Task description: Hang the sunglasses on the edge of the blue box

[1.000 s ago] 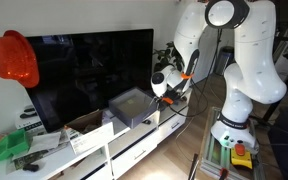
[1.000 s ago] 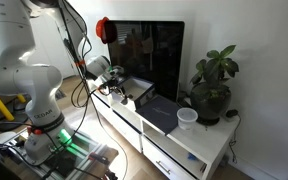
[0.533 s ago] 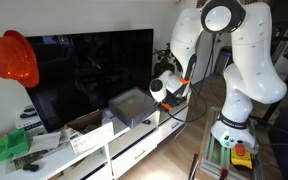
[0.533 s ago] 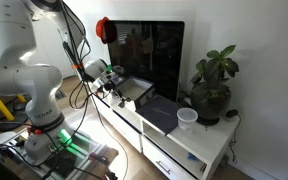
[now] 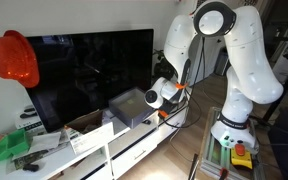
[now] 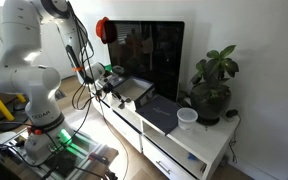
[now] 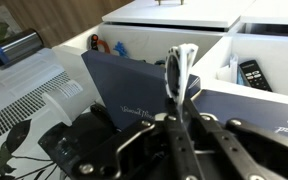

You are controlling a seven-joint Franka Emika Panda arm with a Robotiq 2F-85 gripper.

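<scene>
The pale grey-blue box (image 5: 131, 104) with low walls stands on the white TV cabinet in front of the screen; it also shows in an exterior view (image 6: 136, 90). My gripper (image 5: 154, 97) hangs at the box's near side, also visible in an exterior view (image 6: 103, 76). In the wrist view my gripper (image 7: 178, 92) is shut on the sunglasses (image 7: 182, 60), a thin pale-and-dark piece sticking out past the fingertips. I cannot tell from the exterior views whether the sunglasses touch the box's edge.
A dark blue flat box (image 7: 129, 82) and a remote (image 7: 252, 73) lie below the gripper. A TV (image 5: 89, 70), red hat (image 5: 13, 58) and green box (image 5: 11, 147) are along the cabinet. A white cup (image 6: 187, 117) and plant (image 6: 213, 85) stand at its other end.
My gripper has moved down and closer to the grey-blue box, still shut on the sunglasses. The arm's upper joints have swung with it.
</scene>
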